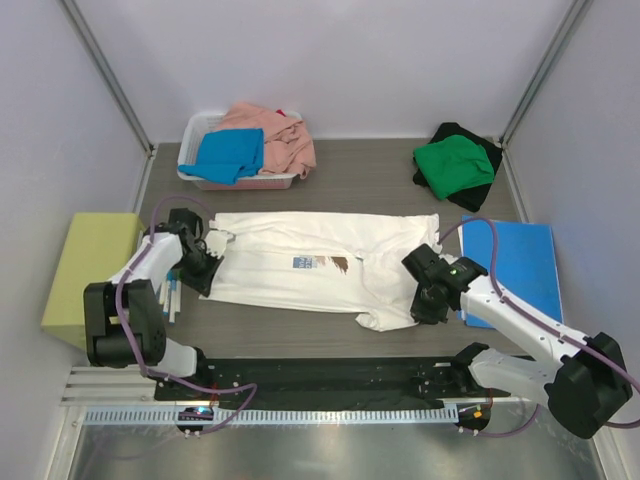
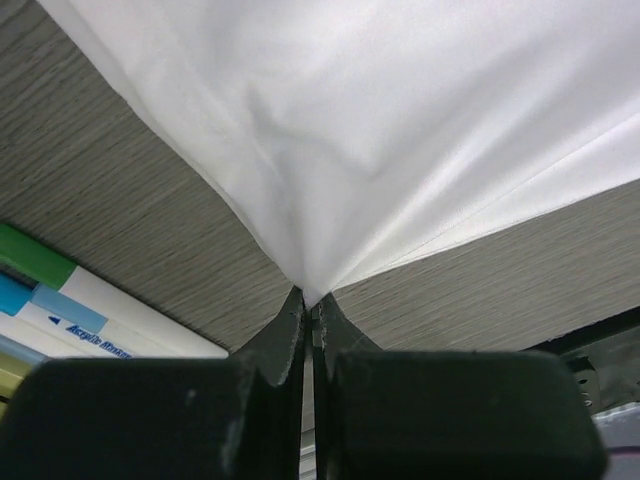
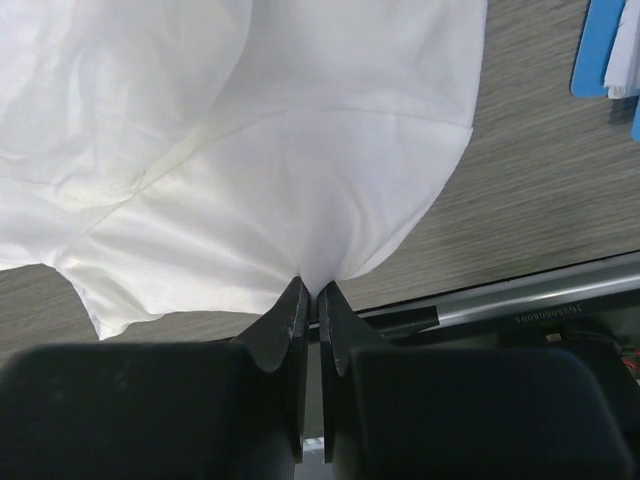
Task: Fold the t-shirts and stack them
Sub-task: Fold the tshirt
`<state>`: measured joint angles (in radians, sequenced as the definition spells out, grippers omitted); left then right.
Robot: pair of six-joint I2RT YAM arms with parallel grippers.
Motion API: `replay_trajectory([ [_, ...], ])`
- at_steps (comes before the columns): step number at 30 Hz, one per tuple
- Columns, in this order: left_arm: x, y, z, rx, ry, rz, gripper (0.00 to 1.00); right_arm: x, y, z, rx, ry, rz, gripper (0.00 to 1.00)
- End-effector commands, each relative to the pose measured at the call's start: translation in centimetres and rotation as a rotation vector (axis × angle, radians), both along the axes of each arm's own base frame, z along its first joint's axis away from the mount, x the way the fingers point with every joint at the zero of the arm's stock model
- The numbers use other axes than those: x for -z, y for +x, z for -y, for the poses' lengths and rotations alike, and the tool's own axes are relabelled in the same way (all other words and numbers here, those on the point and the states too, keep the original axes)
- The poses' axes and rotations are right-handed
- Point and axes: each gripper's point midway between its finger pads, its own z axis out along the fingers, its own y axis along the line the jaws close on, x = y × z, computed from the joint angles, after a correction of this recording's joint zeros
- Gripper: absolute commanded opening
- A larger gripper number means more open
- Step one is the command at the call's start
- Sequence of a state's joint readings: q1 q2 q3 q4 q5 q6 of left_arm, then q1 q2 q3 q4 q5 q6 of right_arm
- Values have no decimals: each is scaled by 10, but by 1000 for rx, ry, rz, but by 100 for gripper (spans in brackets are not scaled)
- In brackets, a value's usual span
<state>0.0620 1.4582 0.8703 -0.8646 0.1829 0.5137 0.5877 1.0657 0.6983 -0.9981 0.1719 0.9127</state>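
Observation:
A white t-shirt with a small blue-and-brown print lies spread across the middle of the table. My left gripper is shut on its left edge. My right gripper is shut on the cloth at its right near side. A green t-shirt lies on a black one at the back right. A bright blue t-shirt and a salmon pink one lie in the white basket at the back left.
A flat blue folder lies to the right of the white shirt, beside my right arm. A yellow-green block sits at the left edge. Several pens lie near the left arm. A black rail runs along the near edge.

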Motion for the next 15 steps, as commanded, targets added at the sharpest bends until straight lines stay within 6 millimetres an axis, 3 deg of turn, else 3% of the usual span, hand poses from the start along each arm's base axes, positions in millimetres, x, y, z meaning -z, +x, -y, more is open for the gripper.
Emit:
replay_trajectory([
  [1,-29,13,-5,2,20,89,0,-16,-12,2,-18,5,-20,11],
  [10,-43,-5,-14,69,68,80,0,-23,-20,-3,-21,40,-31,10],
  [15,-54,11,-8,53,37,127,0,-49,5,-9,-8,39,63,11],
])
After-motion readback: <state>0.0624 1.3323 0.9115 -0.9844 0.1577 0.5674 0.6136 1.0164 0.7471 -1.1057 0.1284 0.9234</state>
